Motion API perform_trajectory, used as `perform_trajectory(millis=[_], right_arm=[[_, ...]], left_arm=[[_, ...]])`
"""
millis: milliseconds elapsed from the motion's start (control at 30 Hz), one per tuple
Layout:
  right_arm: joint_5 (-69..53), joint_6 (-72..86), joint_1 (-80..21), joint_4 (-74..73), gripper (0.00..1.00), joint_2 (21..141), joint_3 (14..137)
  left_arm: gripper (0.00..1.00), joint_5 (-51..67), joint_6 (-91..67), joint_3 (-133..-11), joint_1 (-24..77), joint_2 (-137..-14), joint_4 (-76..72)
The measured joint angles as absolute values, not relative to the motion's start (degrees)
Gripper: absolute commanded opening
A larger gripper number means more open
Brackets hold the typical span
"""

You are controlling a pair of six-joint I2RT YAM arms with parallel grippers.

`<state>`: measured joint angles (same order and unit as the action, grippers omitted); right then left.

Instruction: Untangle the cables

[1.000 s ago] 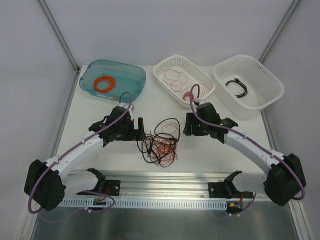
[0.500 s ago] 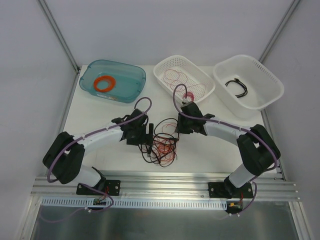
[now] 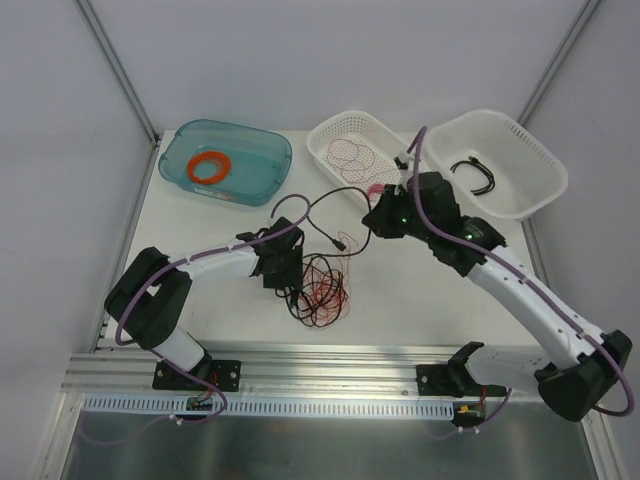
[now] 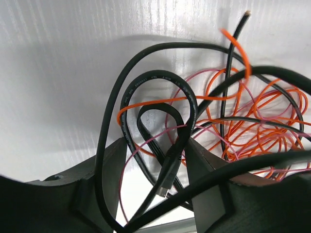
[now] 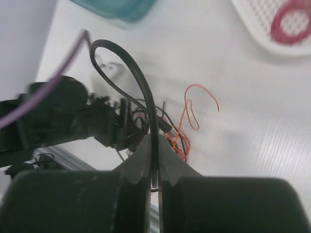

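Above mid-worktop (image 3: 200, 235), my right gripper (image 5: 154, 145) is clamped on one black cable (image 5: 131, 63), holding it raised off the tangle (image 3: 322, 290). My left gripper (image 4: 155, 145), jaws apart, straddles that tangle, probably to anchor it.

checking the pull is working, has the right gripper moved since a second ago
Yes. The right gripper, shut on a black cable, has moved away from the tangle toward the middle white basket.
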<state>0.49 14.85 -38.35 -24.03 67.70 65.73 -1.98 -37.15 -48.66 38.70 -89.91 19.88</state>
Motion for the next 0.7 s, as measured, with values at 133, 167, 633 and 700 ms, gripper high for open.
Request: perform_trajectory(millis=[133, 167, 633, 700], right_arm=[[1.28, 11.00, -38.33, -29.45, 0.01, 62.30, 74.85], [1.65, 10.04, -38.22, -30.61, 0.01, 61.08, 76.66], [17.32, -3.44, -35.88, -39.64, 0.01, 53.71, 98.15], [20.36, -4.93, -35.83, -40.49, 0.01, 52.75, 98.94]], left_arm=[[0.49, -2.35, -37.12, -48.77, 38.72, -90.17, 19.11], [0.49, -2.52, -37.12, -48.77, 38.70, -90.26, 18.81], [0.51, -3.70, -37.12, -48.40, 37.15, -90.08, 17.61], [0.51, -3.92, -37.08, -48.07, 36.75, -89.73, 17.56]])
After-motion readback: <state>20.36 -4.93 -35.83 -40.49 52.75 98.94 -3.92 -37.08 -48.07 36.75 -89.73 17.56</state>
